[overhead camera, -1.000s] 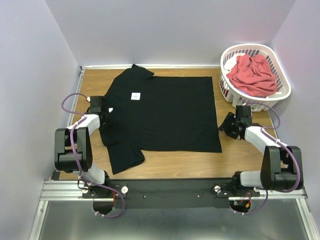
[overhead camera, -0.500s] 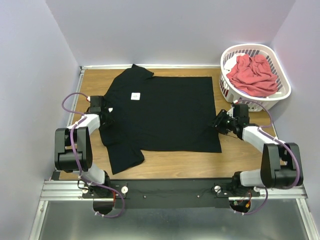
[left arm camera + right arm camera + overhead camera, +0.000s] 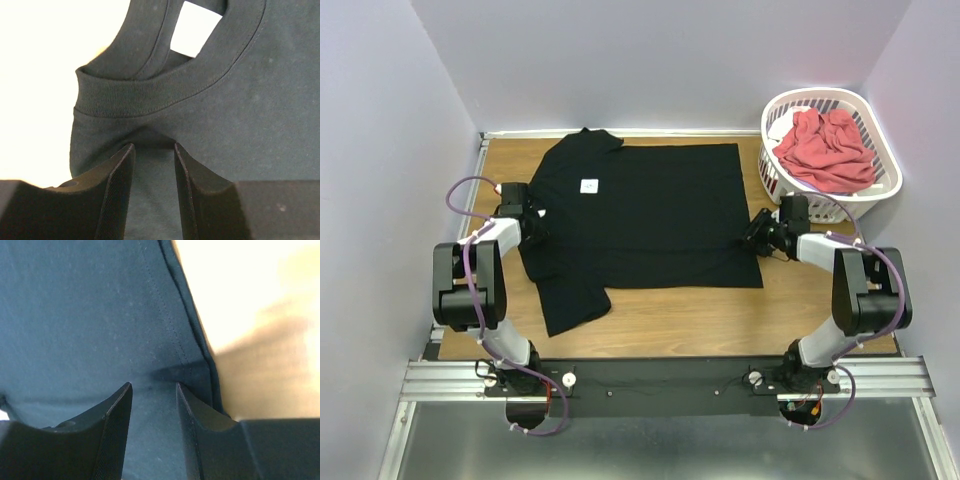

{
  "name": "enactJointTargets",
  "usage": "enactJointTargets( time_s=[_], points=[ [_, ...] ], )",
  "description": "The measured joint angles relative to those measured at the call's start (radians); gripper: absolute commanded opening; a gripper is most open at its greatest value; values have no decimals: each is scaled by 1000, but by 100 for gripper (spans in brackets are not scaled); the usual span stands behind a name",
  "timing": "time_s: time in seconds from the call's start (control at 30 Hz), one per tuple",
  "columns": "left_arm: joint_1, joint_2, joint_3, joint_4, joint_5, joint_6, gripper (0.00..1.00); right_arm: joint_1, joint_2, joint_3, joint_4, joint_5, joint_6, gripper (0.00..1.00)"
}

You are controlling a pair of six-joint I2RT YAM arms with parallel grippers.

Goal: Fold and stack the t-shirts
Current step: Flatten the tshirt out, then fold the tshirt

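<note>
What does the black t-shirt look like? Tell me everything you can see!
The black t-shirt is plain, soft-looking cloth with short sleeves, a ribbed collar and a small white square tag inside the neck. It lies spread out flat on the wooden table, collar toward the left side and bottom hem toward the right. The left gripper rests partly open on the cloth just below the collar, and the right gripper rests partly open on it near the hem, so it puckers a little at both spots.

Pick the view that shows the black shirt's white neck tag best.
Left wrist: the neck tag shows large and clear inside the collar of the black t-shirt. Top external has the tag much smaller. Right wrist shows only black cloth, no tag.
</note>
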Motion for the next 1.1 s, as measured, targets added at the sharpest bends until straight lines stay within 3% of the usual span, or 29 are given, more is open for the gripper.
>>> enactJointTargets(
  time_s=[0.37, 0.67, 0.77, 1.1],
  points=[
    [0, 25, 53, -21, 48, 8, 54, -2, 61, 90, 0, 35, -57, 59],
    [2, -369, -48, -132, -32, -31, 51, -1, -234, 90, -243, 53, -159, 62],
    [2, -379, -109, -150, -35, -58, 47, 19, -261, 81, -298, 63, -171, 62],
    [2, -279, -158, -216, -37, -92, 47, 60, -298, 28, -394, 65, -200, 63]
  ],
)
